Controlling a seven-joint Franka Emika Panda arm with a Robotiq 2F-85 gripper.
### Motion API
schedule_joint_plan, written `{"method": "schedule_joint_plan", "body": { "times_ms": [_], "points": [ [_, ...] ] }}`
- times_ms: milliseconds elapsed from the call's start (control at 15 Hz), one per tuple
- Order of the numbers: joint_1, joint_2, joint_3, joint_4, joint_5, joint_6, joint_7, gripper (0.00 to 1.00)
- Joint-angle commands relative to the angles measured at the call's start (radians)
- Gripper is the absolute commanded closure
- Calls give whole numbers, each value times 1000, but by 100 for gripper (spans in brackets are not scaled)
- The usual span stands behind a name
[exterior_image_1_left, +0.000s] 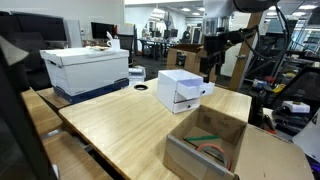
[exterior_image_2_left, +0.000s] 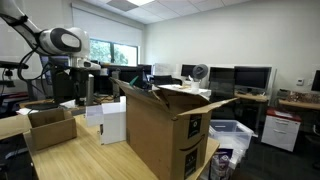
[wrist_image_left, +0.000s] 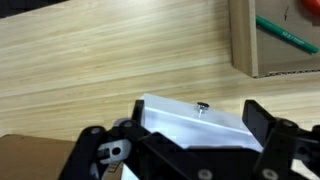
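The hand (wrist_image_left: 176, 128) hangs over the pale wooden counter (wrist_image_left: 90, 60). Its two dark fingers (wrist_image_left: 268, 128) are spread wide and pinch nothing. Directly beneath it sits a small white rectangular box (wrist_image_left: 195, 125), the thing nearest to it. In the wrist view the box fills the gap between the fingers. They seem to hover above it rather than touch it, though the steep angle makes that hard to judge. A tiny dark knob (wrist_image_left: 202, 107) shows on the box close to its far edge. The box's long axis runs across the wrist view from one finger towards the other, slanting a little downward to the right in that picture, so it lies roughly in line with the opening of the hand.

In an exterior view the box (exterior_image_1_left: 185, 88) lies flat on the counter (exterior_image_1_left: 110, 125), around the middle of its far side. Its drawer-like front is turned towards an open shallow brown cardboard box (exterior_image_1_left: 208, 140), which sits just beside it at the counter's near corner. The hand (exterior_image_1_left: 209, 70) is above the white box's far end. The cardboard box holds a thin green pen (wrist_image_left: 285, 33) and something orange. A large white carton with a blue base (exterior_image_1_left: 88, 70) stands well apart at the other end of the counter. In an exterior view a tall brown cardboard carton (exterior_image_2_left: 165, 130) with raised flaps stands in front of the white box (exterior_image_2_left: 112, 122).
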Motion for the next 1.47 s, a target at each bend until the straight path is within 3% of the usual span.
{"method": "schedule_joint_plan", "body": {
  "times_ms": [0, 733, 867, 1400],
  "points": [
    [-13, -26, 9, 18, 2, -91, 63, 0],
    [10, -10, 1, -87, 243, 22, 63, 0],
    [14, 1, 10, -105, 250, 76, 68, 26],
    [50, 28, 66, -181, 237, 305, 166, 74]
  ]
}}
